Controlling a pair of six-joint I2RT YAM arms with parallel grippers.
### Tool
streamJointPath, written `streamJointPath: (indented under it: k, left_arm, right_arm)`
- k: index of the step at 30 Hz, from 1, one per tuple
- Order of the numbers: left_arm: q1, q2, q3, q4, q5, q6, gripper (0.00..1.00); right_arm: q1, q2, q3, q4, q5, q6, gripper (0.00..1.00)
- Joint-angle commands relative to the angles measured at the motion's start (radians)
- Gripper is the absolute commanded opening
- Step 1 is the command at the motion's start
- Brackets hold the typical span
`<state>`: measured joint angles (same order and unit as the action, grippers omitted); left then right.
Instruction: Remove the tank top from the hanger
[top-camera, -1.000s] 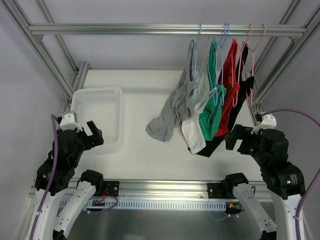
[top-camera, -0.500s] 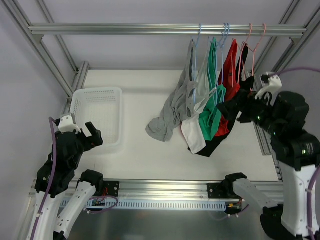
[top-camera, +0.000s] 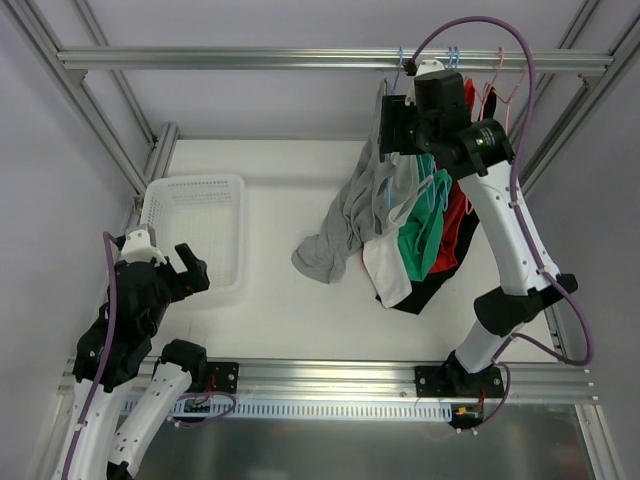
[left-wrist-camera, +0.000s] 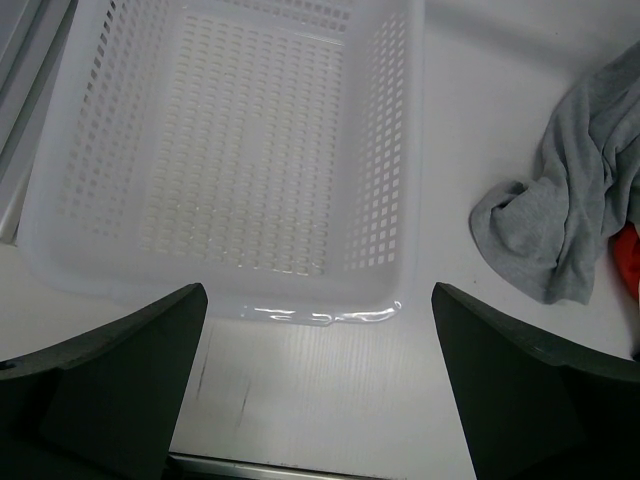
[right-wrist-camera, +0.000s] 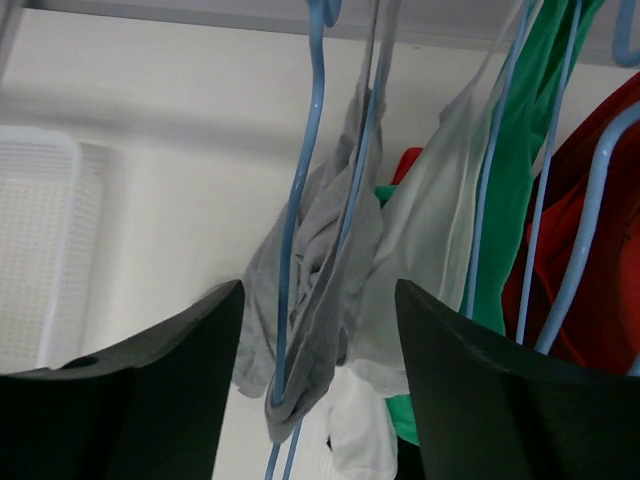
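— Where's the grey tank top (top-camera: 345, 215)?
— On the blue hanger (right-wrist-camera: 310, 100), hem on the desk (top-camera: 270, 300). Right jaws spread just before it.
— Left jaws?
— Spread, near the basket (left-wrist-camera: 390, 150).

We count five tank tops: one grey (top-camera: 345, 215), one white (top-camera: 388, 270), one green (top-camera: 422, 235), one red (top-camera: 455, 215) and one black (top-camera: 420, 297). Above them we see two pink hangers (top-camera: 497, 92). The blue hangers (right-wrist-camera: 298, 200) overlap, so we can say only that there are at least two. They all hang from one rail (top-camera: 250, 58). On the single table (top-camera: 290, 310) we count one white basket (top-camera: 195, 190). There are two end effectors, the left end effector (top-camera: 193, 268) and the right end effector (top-camera: 390, 125).
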<state>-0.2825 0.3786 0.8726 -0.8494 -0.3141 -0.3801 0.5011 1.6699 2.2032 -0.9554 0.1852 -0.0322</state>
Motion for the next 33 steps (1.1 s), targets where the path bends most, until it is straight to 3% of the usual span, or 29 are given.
streamJointPath:
  k: [1, 3, 6, 10, 12, 16, 33]
  left_arm:
    - [-0.007, 0.000, -0.004, 0.039, 0.024, -0.008, 0.99]
    - [-0.007, -0.003, -0.006, 0.041, 0.026, -0.008, 0.99]
    - [-0.009, -0.006, -0.006, 0.041, 0.026, -0.008, 0.99]
    - [-0.007, -0.006, -0.009, 0.041, 0.026, -0.006, 0.99]
    - [-0.007, -0.006, -0.007, 0.042, 0.029, -0.006, 0.99]
    - [-0.007, -0.004, -0.007, 0.042, 0.030, -0.005, 0.99]
    - [-0.007, -0.015, -0.011, 0.049, 0.043, 0.001, 0.99]
  right_arm:
    - [0.007, 0.025, 0.090, 0.003, 0.155, -0.023, 0.62]
    - [0.014, 0.045, 0.090, 0.015, 0.178, -0.018, 0.48]
    - [0.036, 0.056, 0.087, 0.024, 0.215, -0.015, 0.35]
    - [0.057, 0.056, 0.084, 0.037, 0.241, -0.015, 0.26]
    - [0.057, 0.056, 0.081, 0.044, 0.250, -0.009, 0.15]
    - [0.057, 0.057, 0.081, 0.063, 0.255, 0.008, 0.01]
    - [0.057, -0.041, 0.066, 0.196, 0.142, -0.001, 0.00]
